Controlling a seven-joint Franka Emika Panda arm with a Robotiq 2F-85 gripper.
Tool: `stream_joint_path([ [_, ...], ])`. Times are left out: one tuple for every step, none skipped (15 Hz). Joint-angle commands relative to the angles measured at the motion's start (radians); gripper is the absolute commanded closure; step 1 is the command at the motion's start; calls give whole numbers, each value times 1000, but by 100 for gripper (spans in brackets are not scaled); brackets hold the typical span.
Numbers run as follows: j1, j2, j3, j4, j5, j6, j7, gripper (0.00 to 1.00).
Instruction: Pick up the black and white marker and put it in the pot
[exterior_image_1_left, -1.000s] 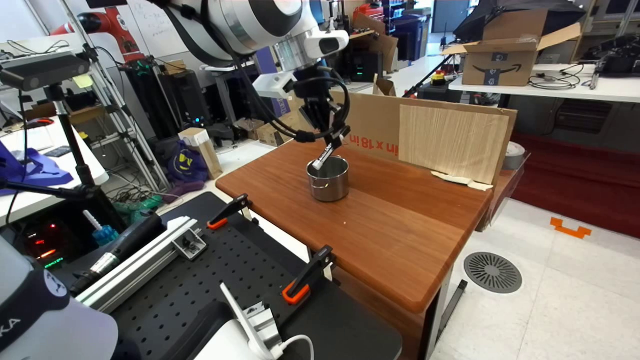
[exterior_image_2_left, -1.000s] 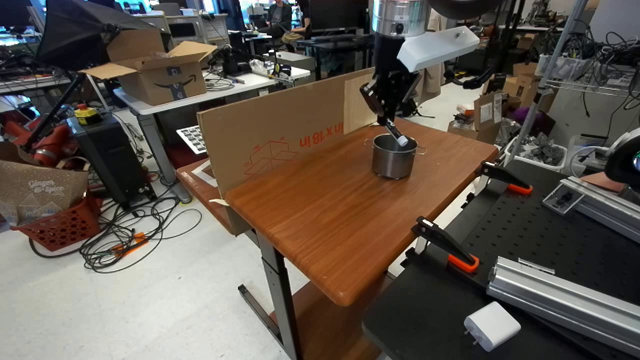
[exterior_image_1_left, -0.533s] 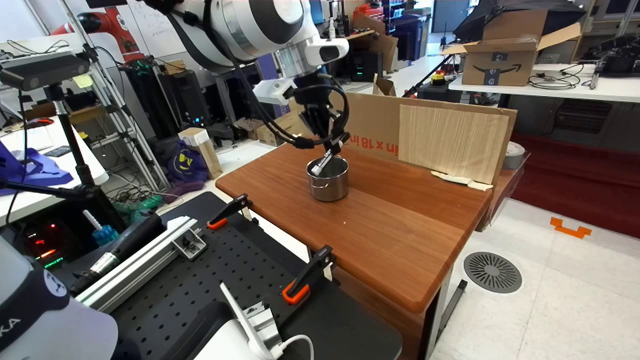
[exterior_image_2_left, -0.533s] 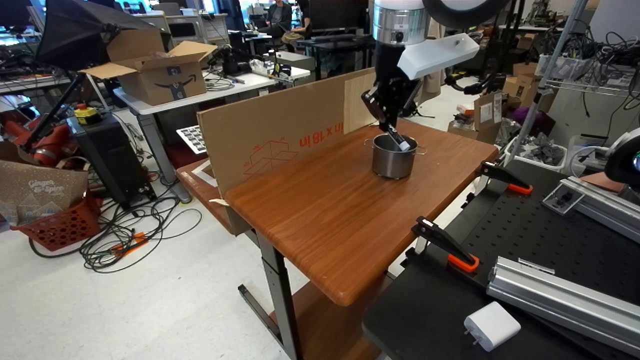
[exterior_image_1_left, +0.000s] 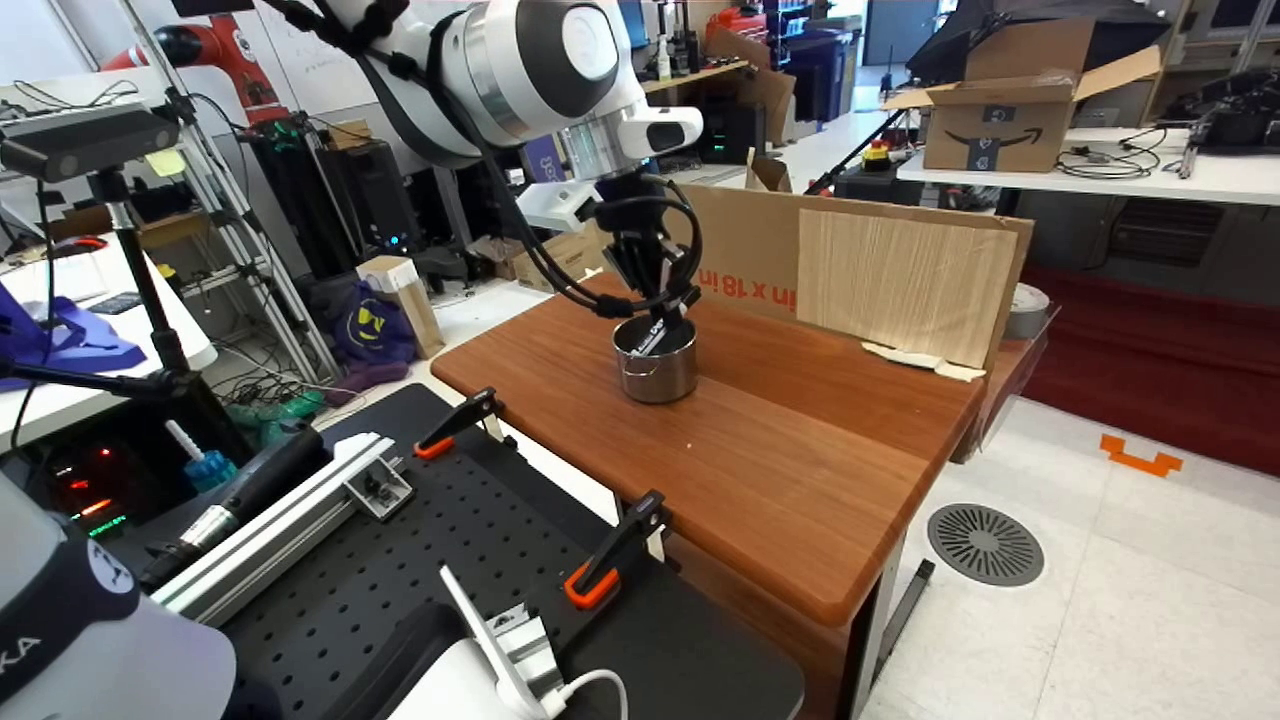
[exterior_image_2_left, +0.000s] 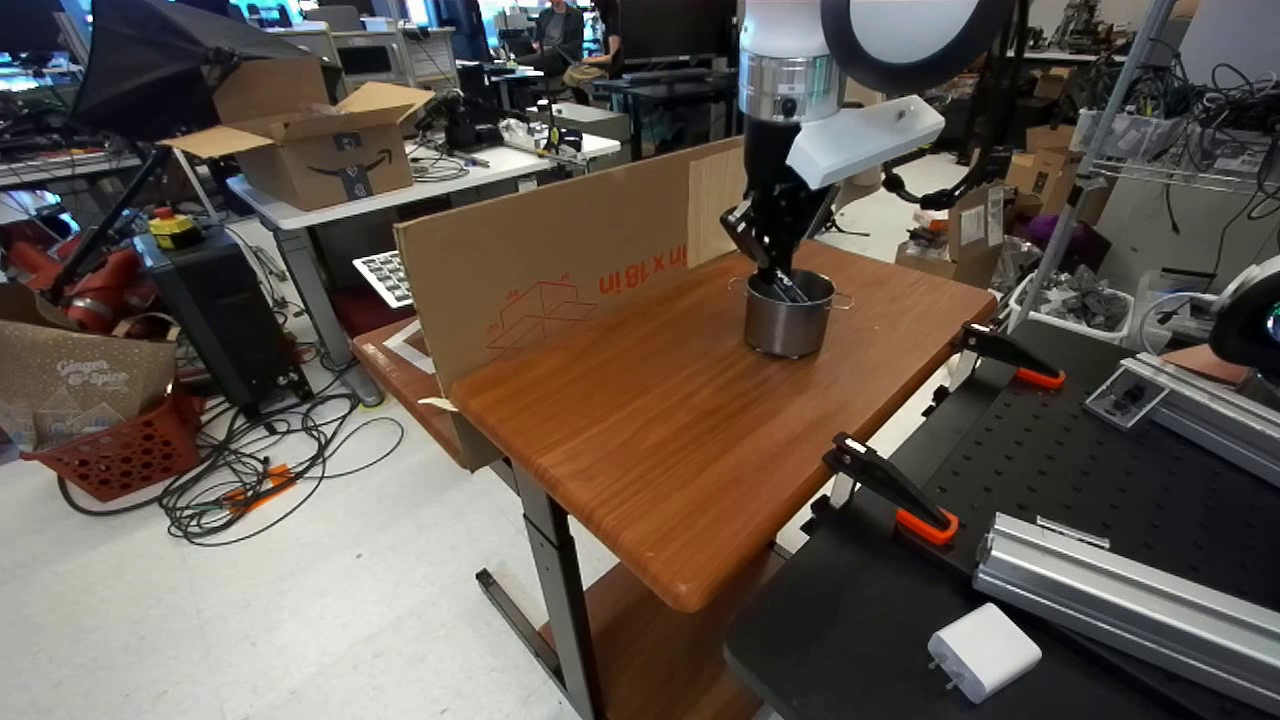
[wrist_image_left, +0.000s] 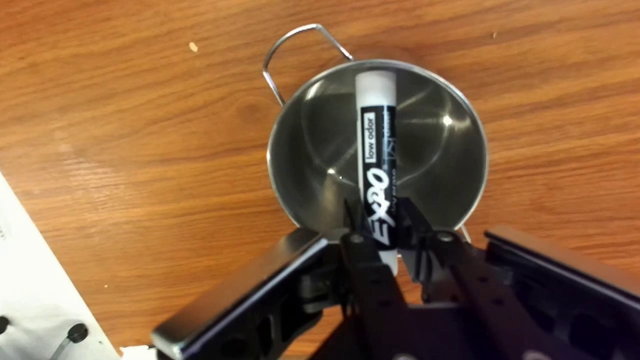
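The pot (exterior_image_1_left: 655, 380) stands upright on the wooden table; it also shows in an exterior view (exterior_image_2_left: 786, 330) and the wrist view (wrist_image_left: 440, 175). My gripper (exterior_image_1_left: 674, 312) is right above the pot, with its fingertips at about rim height. It is shut on the black and white marker (wrist_image_left: 377, 150), held tilted between the fingertips near its rear end. The marker shows inside the pot opening in both exterior views (exterior_image_1_left: 650, 338) (exterior_image_2_left: 790, 289). Its lower end is hidden behind the pot wall there. In the wrist view its white end lies within the rim.
A cardboard panel (exterior_image_1_left: 745, 235) stands along the far edge of the wooden table (exterior_image_1_left: 790, 460). Black clamps with orange pads (exterior_image_1_left: 615, 550) hold the near edge by a black perforated board (exterior_image_1_left: 480, 540). The pot has thin wire handles (wrist_image_left: 295, 32).
My gripper has come down with the marker in it. The marker's lower end has gone from above the rim to inside the pot. The pot has not moved.
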Motion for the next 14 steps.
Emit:
stream_joint_path([
  [3, 20, 2, 22, 29, 7, -25, 54],
  [5, 20, 1, 23, 28, 7, -23, 48],
  [6, 20, 1, 24, 28, 6, -24, 42],
  [6, 20, 1, 26, 29, 5, -24, 35],
  [5, 21, 1, 27, 29, 6, -26, 27],
  [5, 20, 1, 27, 28, 6, -26, 20],
  [6, 18, 0, 27, 27, 7, -24, 12],
  [7, 13, -1, 24, 25, 8, -23, 5],
  [6, 9, 0, 22, 26, 8, -25, 0],
  [6, -2, 0, 15, 25, 8, -27, 0],
  [6, -13, 0, 8, 24, 10, -27, 0],
  [8, -32, -1, -4, 20, 4, -28, 0],
  [6, -50, 1, -14, 20, 3, -30, 0],
  [2, -70, 6, -25, 28, 0, -36, 0],
])
